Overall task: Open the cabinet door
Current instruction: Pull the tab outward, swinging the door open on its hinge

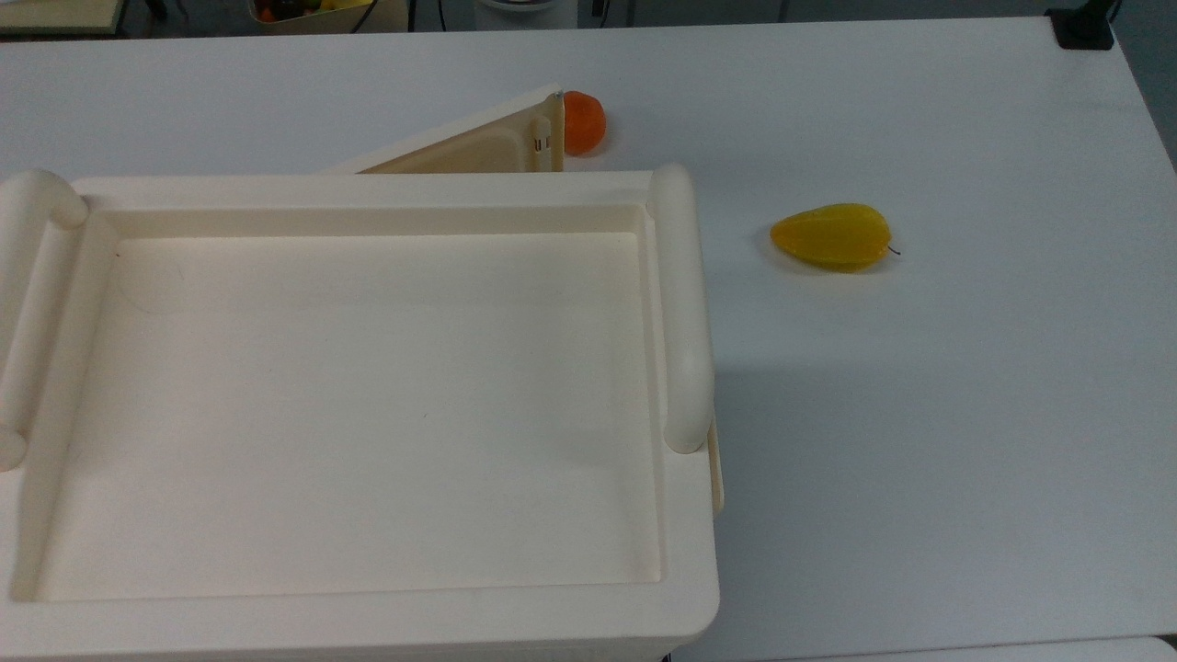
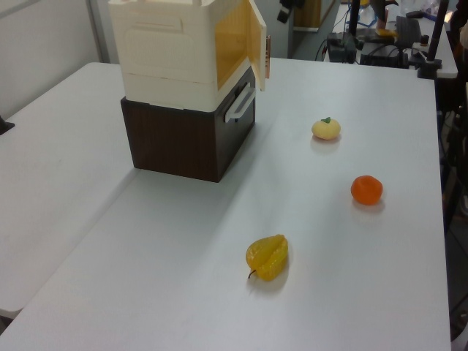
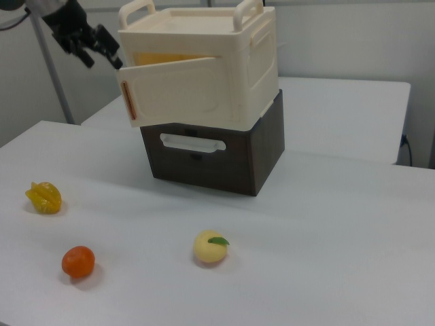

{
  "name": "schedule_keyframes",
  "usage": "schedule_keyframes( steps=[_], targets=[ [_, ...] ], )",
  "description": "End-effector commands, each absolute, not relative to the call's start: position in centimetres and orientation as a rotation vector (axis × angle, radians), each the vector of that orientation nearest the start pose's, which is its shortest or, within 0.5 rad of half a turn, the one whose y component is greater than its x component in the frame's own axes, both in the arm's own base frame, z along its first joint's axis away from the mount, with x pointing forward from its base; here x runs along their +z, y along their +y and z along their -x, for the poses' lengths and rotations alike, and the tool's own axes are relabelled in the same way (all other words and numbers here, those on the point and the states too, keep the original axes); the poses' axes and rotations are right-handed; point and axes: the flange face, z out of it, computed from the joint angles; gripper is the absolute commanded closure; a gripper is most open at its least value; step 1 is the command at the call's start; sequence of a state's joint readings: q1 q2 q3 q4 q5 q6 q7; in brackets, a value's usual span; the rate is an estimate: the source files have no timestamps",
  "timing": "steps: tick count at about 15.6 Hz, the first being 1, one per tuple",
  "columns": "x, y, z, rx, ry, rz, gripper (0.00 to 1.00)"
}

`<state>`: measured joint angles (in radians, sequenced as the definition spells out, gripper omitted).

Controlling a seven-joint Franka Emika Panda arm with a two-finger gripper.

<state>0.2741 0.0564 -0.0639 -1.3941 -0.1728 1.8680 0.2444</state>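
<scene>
The cream cabinet (image 3: 224, 61) sits on a dark brown drawer unit (image 3: 217, 153). Its cabinet door (image 3: 178, 89) stands partly swung out, showing a yellow-lit inside. From above, the door (image 1: 478, 142) angles away from the cabinet's (image 1: 368, 193) back edge, its tan inner face and latch pieces showing. In the left view the door (image 2: 257, 38) juts out from the cabinet (image 2: 175, 51). My gripper (image 3: 103, 51) hangs open and empty in the air, off the door's free edge at the right view's upper left, apart from it. Its dark body (image 2: 286, 10) shows at the left view's top edge.
An orange (image 1: 583, 121) lies on the table, well below and away from the door. A yellow starfruit (image 1: 832, 237) lies to the top view's right. A pale peach-like fruit (image 3: 209, 247) rests in front of the drawer unit. The white table (image 1: 919, 414) has wide free room around them.
</scene>
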Motion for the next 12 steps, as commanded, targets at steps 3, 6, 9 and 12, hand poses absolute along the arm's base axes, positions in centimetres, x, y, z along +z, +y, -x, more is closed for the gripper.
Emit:
schedule_keyframes(
  steps=[3,6,9,12],
  targets=[
    [71.6,12.9,-61.3,-1.026,-0.008,2.998,0.00],
    [69.2,14.1,-63.2,-1.067,-0.049,2.973,0.00],
    [67.6,14.6,-63.3,-1.018,-0.068,2.997,0.00],
    [66.4,14.7,-62.9,-0.903,-0.089,3.058,0.00]
  ],
)
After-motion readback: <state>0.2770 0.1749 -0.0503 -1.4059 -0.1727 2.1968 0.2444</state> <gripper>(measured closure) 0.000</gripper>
